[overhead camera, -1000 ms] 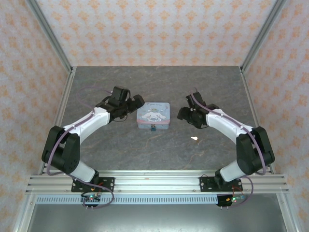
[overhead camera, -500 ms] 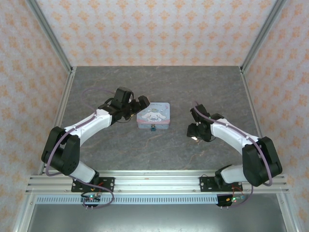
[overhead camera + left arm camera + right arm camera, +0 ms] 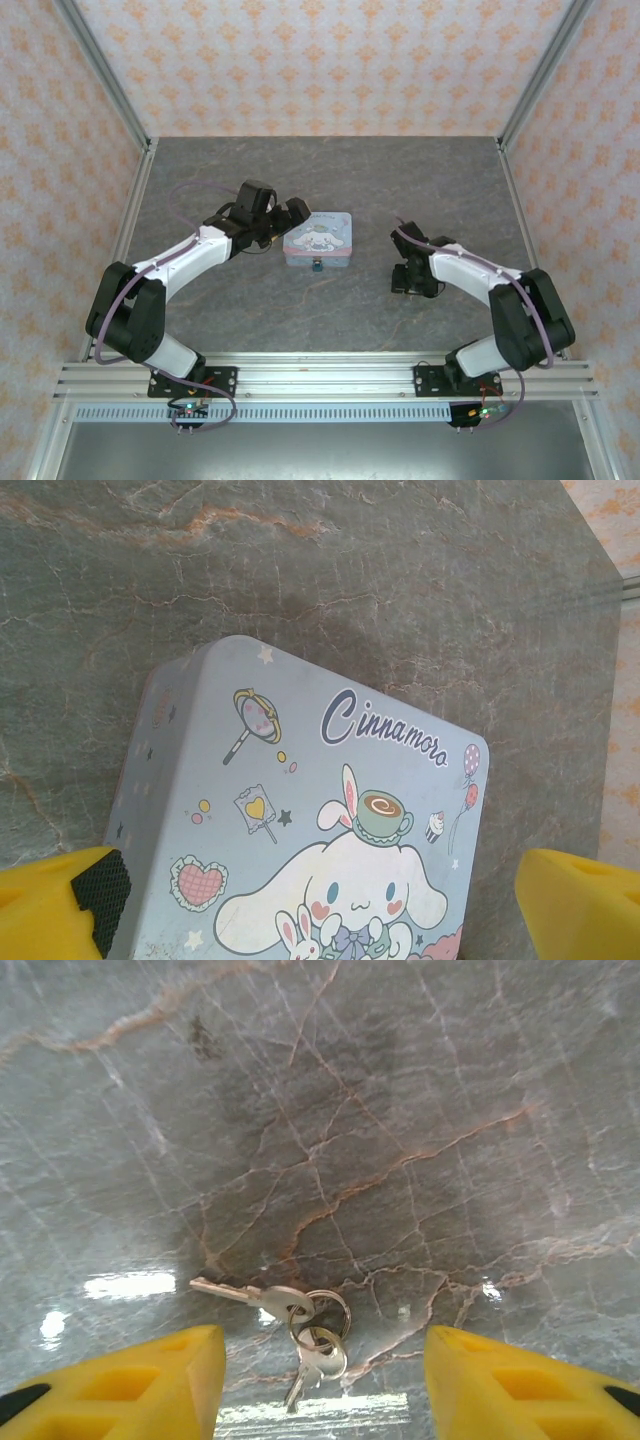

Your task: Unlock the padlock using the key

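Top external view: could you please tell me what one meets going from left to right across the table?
Left gripper, pastel blue tin, right gripper; the padlock sits at the tin's front, so I leave it out.

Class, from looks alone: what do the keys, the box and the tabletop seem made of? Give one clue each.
Keys: probably polished metal, silvery with glints. Box: likely printed tin, smooth lid, rounded pressed corners. Tabletop: veined grey stone or stone-look laminate, glossy with reflections.

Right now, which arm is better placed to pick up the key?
Right. Its hand hangs over the key on the table, open, with one finger on each side of it. The left hand is open at the tin, away from the key.
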Robot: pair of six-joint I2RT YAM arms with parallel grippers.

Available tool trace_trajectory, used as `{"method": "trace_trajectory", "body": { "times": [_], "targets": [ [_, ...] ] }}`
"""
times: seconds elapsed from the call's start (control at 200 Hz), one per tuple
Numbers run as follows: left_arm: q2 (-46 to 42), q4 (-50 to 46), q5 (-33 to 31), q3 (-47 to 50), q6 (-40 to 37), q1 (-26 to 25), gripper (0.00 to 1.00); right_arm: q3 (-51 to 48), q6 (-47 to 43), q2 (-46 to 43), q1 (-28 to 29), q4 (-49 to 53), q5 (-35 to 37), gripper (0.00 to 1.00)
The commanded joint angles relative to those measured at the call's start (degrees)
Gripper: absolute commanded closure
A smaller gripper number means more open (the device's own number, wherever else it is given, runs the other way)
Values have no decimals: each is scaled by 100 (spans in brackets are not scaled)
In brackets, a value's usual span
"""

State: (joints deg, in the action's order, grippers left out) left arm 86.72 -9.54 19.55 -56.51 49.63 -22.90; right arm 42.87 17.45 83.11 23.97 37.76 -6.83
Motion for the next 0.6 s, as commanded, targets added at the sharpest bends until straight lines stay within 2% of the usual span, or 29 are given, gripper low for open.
{"method": "trace_trajectory", "body": {
  "times": [0.0,0.32,0.455,0.596],
  "targets": [
    [-86,106,61,32,40,-25,0,147,-128,122,28,141,149,47],
    [38,216,93,40,119,-21,0,409,-229,621,44,201,131,56],
    [-5,215,101,59,111,-17,0,488,-260,788,44,213,84,68],
    [-57,191,115,86,96,-21,0,439,-225,838,27,190,-59,87]
  ]
}}
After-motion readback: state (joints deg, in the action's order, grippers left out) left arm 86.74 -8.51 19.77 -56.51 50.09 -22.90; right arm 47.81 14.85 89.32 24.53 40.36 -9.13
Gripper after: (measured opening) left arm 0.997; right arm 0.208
